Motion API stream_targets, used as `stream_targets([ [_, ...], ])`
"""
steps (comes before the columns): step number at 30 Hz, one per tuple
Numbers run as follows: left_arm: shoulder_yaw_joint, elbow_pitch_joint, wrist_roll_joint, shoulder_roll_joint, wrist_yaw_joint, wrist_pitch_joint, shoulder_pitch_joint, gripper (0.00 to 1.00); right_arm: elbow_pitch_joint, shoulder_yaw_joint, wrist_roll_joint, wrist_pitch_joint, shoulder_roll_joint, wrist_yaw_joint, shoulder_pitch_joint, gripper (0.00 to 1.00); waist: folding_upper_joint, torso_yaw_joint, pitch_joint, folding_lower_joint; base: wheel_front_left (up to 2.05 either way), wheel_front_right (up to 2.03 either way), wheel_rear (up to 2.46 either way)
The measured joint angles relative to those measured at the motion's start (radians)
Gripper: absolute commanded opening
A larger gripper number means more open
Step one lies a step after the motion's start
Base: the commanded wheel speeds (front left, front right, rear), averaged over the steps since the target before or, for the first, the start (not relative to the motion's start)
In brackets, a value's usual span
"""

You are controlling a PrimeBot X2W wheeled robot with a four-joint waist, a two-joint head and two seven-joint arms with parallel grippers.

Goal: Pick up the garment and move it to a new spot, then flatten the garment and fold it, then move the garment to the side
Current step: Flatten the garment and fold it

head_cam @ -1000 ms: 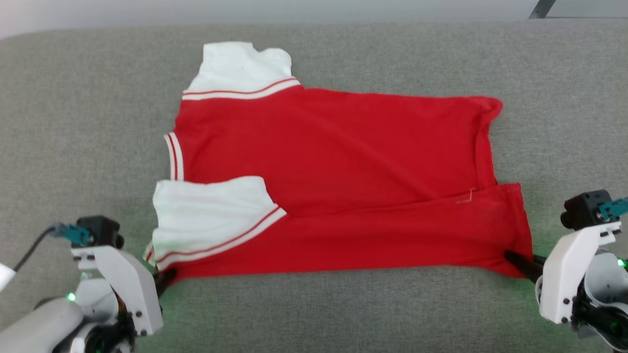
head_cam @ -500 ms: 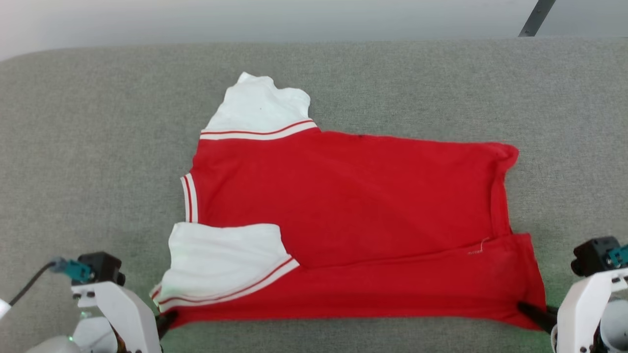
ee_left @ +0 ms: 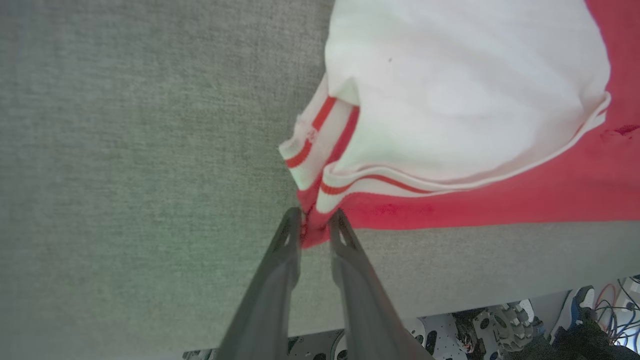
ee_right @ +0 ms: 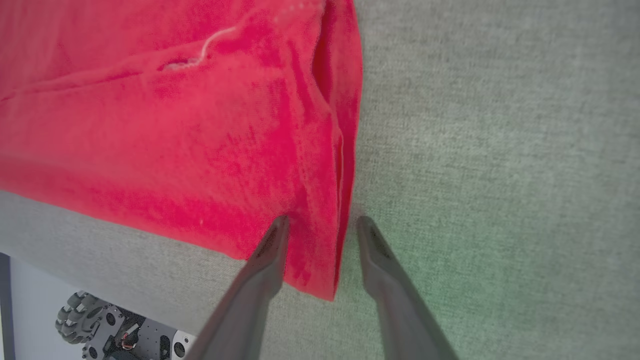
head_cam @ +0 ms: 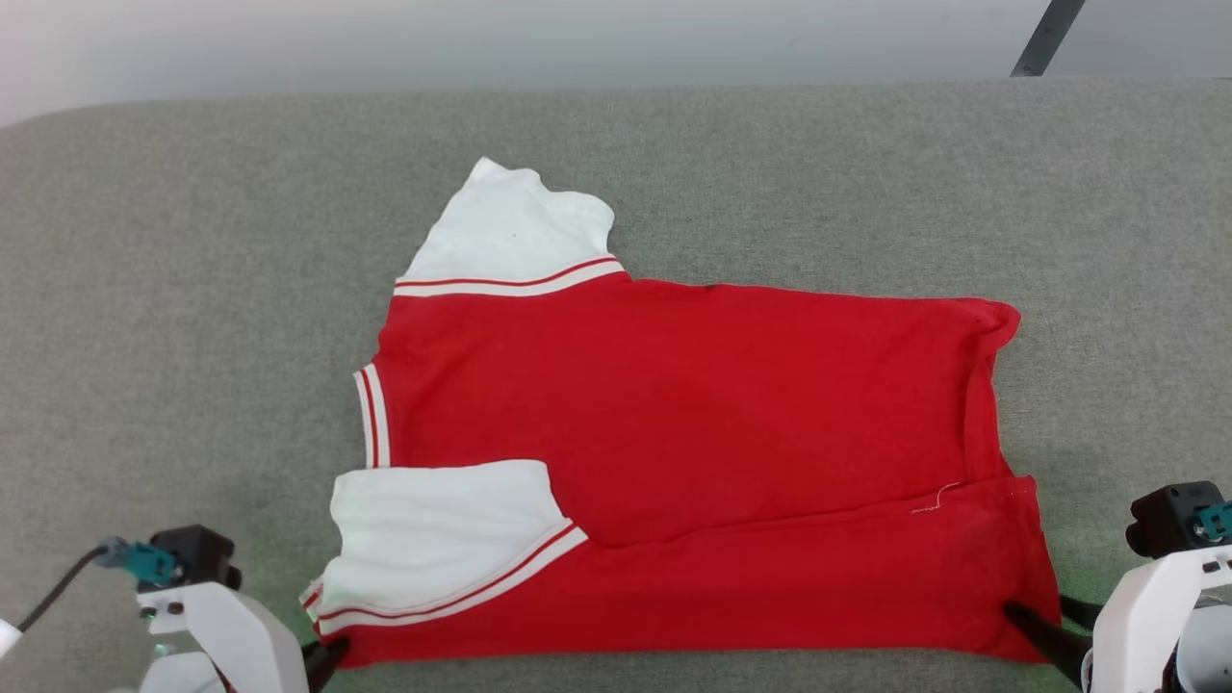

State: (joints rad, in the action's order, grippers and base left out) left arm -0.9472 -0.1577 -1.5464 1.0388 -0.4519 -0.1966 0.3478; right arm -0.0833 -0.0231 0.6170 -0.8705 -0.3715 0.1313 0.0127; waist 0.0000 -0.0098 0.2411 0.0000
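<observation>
Grey fabric surface [head_cam: 192, 289] spans the head view. The garment [head_cam: 674, 404] lies flat at its centre, collar end toward 9 o'clock, hem toward 3 o'clock, plain red side up. The near long edge is turned over toward 12 o'clock as a band [head_cam: 789, 577], with the near sleeve [head_cam: 433, 539] on top at 8 o'clock. The far sleeve [head_cam: 510, 231] sticks out at 11 o'clock, unfolded

We judge the first lengthwise fold laid, and the release to be the step in hand. Right end effector [ee_right: 322, 220], at 4 o'clock, is released: jaws wide, straddling the hem corner, one finger over cloth, the other over bare grey. Left end effector [ee_left: 315, 220], at 7 o'clock, has jaws narrowly parted with the red corner between the tips; pinched or free, we cannot tell

To do it well, we would open both fully, then back out low toward 6 o'clock along the fingers, so neither corner drags

Writing: none legible on the upturned side. We note a loose white thread [head_cam: 932, 499] by the hem and a tiny mark on the striped trim [ee_left: 310, 135], unreadable
</observation>
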Motion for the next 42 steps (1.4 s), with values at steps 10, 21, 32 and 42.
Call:
stream_targets([
  [10, 0.044, -0.068, -0.001, 0.072, -0.027, -0.006, 0.028, 0.73, -0.037, -0.005, -0.006, 0.063, 0.002, 0.000, 0.009, 1.00, 0.0000, -0.009, -0.007, 0.0001, 0.00, 0.00, 0.00],
  [21, 0.095, -0.152, 0.060, 0.170, -0.036, -0.075, 0.157, 1.00, -0.134, 0.006, -0.039, 0.242, 0.043, 0.000, 0.023, 1.00, 0.0000, -0.047, 0.006, 0.0000, 0.00, 0.00, 0.00],
  [32, 0.154, -0.017, 0.226, 0.138, 0.075, -0.129, 0.432, 1.00, -0.221, -0.066, -0.198, 0.622, 0.044, 0.000, 0.120, 1.00, 0.0000, -0.129, 0.044, 0.0000, 0.00, 0.00, 0.00],
  [42, 0.160, 0.243, 0.309, 0.020, 0.233, -0.186, 0.659, 1.00, -0.211, -0.107, -0.252, 0.859, 0.076, 0.000, 0.167, 1.00, 0.0000, -0.204, 0.129, 0.0000, 0.00, 0.00, 0.00],
])
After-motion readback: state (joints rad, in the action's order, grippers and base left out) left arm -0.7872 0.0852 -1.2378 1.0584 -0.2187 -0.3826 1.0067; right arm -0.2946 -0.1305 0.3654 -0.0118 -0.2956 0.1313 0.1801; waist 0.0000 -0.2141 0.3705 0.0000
